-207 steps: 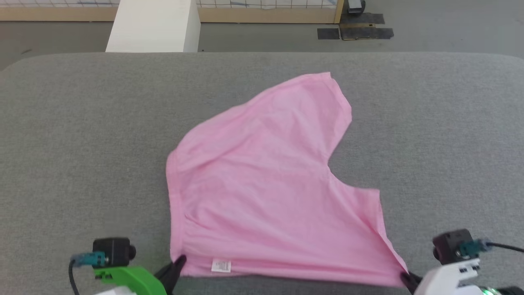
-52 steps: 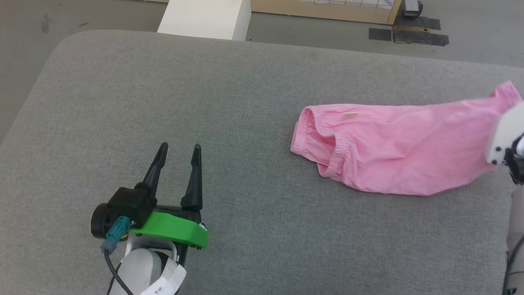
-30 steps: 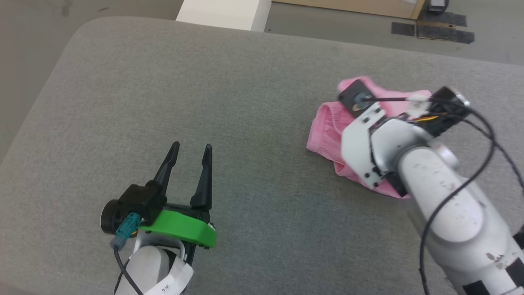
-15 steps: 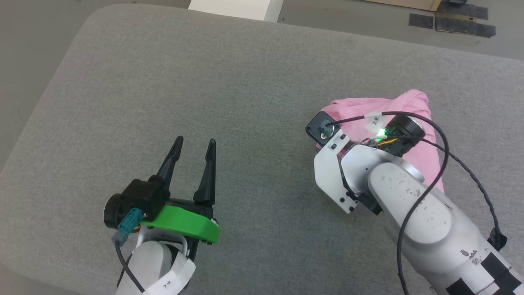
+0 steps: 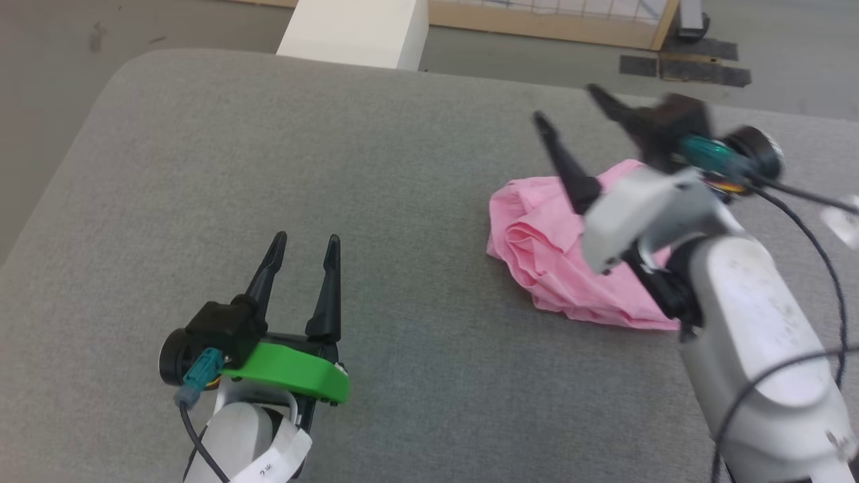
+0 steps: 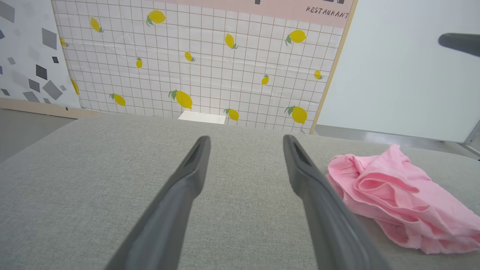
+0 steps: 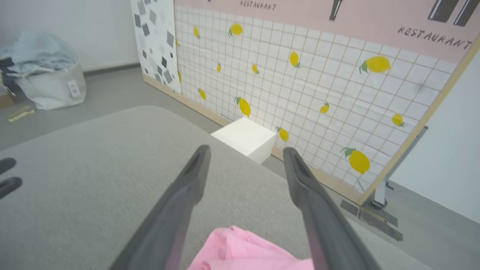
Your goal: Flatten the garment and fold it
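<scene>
The garment (image 5: 557, 261) is a light pink bundle of folds lying bunched on the grey padded table (image 5: 376, 154), right of centre. It also lies at the right in the left wrist view (image 6: 397, 202) and at the bottom edge of the right wrist view (image 7: 243, 253). My right gripper (image 5: 567, 104) is raised above the garment, open, with nothing between its fingers. My left gripper (image 5: 305, 238) is held well above bare table to the garment's left, open and empty.
A white box (image 5: 356, 30) stands on the floor just beyond the table's far edge. Behind it runs a lemon-patterned grid panel (image 7: 300, 75) on a wooden frame. A grey bag of clothes (image 7: 47, 75) sits on the floor far left. Dark tape patches (image 5: 684, 67) mark the floor.
My right gripper has opened, let go of the garment and lifted off it with its fingers now pointing away. The garment has dropped into a bunched heap. The head camera shifted; my left gripper has opened and risen.
</scene>
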Tool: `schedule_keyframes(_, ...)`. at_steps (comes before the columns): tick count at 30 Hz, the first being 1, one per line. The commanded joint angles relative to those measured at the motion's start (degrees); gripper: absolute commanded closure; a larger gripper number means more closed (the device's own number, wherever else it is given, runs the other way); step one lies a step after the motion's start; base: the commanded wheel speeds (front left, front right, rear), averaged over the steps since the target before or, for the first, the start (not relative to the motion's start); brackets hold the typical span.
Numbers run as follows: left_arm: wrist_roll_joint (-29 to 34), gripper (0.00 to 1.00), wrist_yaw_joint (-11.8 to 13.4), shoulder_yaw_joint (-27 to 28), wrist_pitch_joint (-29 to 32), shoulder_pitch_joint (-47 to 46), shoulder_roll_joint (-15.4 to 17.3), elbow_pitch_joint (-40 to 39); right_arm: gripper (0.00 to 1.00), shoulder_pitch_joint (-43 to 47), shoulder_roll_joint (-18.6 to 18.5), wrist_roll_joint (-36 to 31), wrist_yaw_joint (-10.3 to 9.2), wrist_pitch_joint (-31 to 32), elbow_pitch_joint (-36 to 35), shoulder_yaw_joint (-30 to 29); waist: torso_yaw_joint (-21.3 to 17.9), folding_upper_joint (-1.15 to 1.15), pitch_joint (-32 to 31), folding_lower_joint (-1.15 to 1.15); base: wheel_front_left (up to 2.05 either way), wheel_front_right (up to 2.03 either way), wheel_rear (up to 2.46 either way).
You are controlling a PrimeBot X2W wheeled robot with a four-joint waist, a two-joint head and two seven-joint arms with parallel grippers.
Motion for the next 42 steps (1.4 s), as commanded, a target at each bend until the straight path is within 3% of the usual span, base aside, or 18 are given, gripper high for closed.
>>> schedule_keyframes(1, 0.1, 0.00, 0.1, 0.4, -0.3, 0.8, -0.1, -0.1, 0.00, 3.0, 0.6, -0.6, -0.08, -2.6, -1.9, -2.8, -1.7, 0.00, -1.6, 0.00, 0.00, 0.00, 0.00)
schedule_keyframes(9, 0.1, 0.00, 0.3, 1.5, -0.3, 1.9, -0.1, -0.3, 0.00, 16.1, 3.1, 0.7, -0.08, -13.9, -8.9, -15.8, -5.1, 0.00, -3.6, 0.00, 0.00, 0.00, 0.00)
schedule_keyframes(18, -0.6, 0.00, 0.6, 3.0, -0.3, 3.3, -0.1, -0.6, 0.00, 25.9, 3.2, 4.1, -0.08, -23.9, -8.6, -19.7, -6.7, 0.00, -4.8, 0.00, 0.00, 0.00, 0.00)
schedule_keyframes(28, -0.5, 0.00, 0.7, 4.3, -0.3, 5.2, -0.1, -0.2, 0.00, 34.1, 3.2, 0.2, -0.08, -26.3, -7.8, -21.2, -7.1, 0.00, -6.2, 0.00, 0.00, 0.00, 0.00)
schedule_keyframes(42, -0.3, 0.00, 0.6, 4.2, -0.3, 5.8, -0.1, 0.7, 0.00, 35.8, 3.2, 0.4, -0.08, -25.9, -8.3, -21.6, -7.8, 0.00, -6.4, 0.00, 0.00, 0.00, 0.00)
